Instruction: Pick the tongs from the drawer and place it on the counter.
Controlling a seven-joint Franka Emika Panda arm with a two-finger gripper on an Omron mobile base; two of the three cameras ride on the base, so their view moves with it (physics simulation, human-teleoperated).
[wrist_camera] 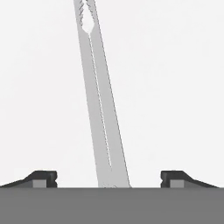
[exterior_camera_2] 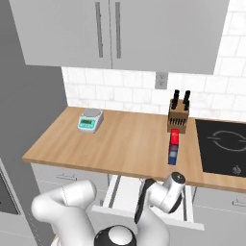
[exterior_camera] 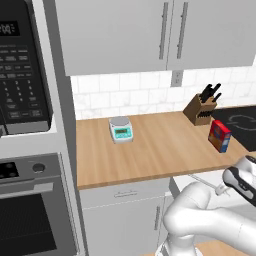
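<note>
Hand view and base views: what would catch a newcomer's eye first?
In the hand view, the slender silver tongs lie on the pale drawer floor, running between the open pincer fingertips. In the base views, the white arm bends down into the pulled-out drawer below the wooden counter, which carries a scale, knife block and red box.

Slim silver-grey tongs [wrist_camera: 101,109] lying flat on pale floor of open white drawer [exterior_camera_2: 115,192], apparently closed, below wooden counter [exterior_camera_2: 125,144]
</note>
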